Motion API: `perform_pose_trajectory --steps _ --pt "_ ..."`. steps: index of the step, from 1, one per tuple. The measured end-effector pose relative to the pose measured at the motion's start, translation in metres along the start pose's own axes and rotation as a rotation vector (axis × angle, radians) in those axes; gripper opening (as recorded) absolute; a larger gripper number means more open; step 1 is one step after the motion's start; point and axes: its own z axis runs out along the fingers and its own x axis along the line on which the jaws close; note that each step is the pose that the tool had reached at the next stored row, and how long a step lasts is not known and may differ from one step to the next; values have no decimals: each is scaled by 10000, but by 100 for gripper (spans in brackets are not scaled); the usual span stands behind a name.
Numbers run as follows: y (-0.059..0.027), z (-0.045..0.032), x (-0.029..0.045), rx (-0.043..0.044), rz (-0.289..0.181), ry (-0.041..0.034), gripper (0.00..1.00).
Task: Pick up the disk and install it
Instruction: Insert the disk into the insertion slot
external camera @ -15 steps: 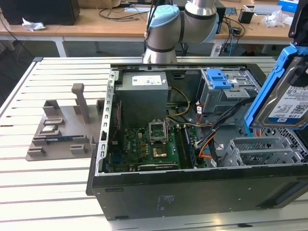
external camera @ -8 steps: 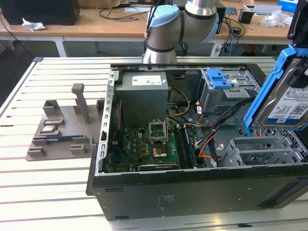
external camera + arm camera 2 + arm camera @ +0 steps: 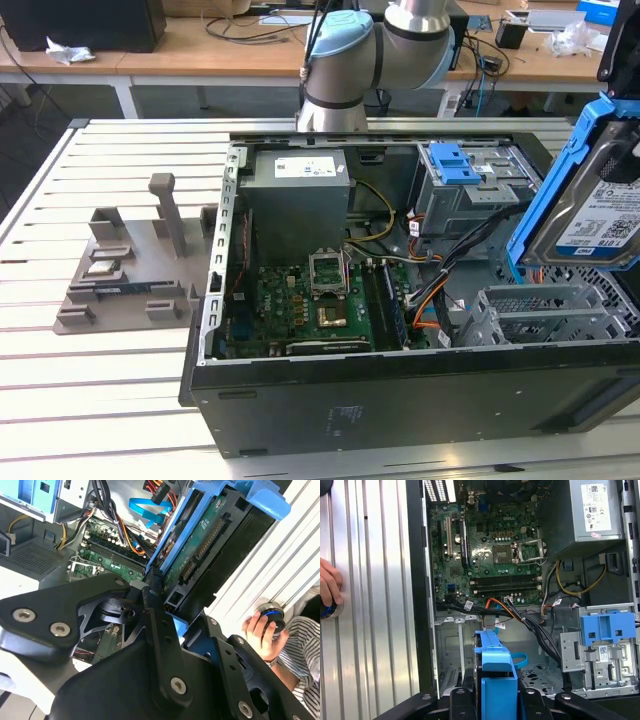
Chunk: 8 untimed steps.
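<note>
The disk point(image 3: 598, 215) is a silver drive with a blue-and-white label in a bright blue carrier frame. It hangs tilted in the air at the exterior view's right, above the open computer case point(image 3: 300, 400) and its empty metal drive bays point(image 3: 545, 315). My gripper point(image 3: 495, 696) is shut on the disk point(image 3: 495, 672), one black finger on each side of the blue frame. In the second wrist view the disk point(image 3: 200, 550) shows its green circuit-board underside, with my gripper point(image 3: 167, 607) clamped on its near end.
Inside the case lie the motherboard point(image 3: 310, 300), a grey power-supply box point(image 3: 300, 190), a grey cage with a blue latch point(image 3: 455, 165) and loose cables point(image 3: 530, 622). A grey parts fixture point(image 3: 130, 270) stands on the slatted table. A person's hand point(image 3: 260, 627) rests on a round knob.
</note>
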Motion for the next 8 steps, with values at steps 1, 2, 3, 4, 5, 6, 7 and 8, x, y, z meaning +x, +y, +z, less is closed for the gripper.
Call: perform_pose_trajectory --steps 1,2,3,4,5,6,7,8 --pt "0 0 0 0 0 0 37" --pt "1 3 0 0 0 -2 37" --pt "5 8 1 0 -2 -2 37" --pt "8 12 1 0 -5 0 37" --pt "9 21 1 0 -8 -1 37" --pt "9 42 2 -2 -13 -1 37" --pt "9 55 2 -4 -17 0 37" --pt "9 68 2 -8 -20 1 37"
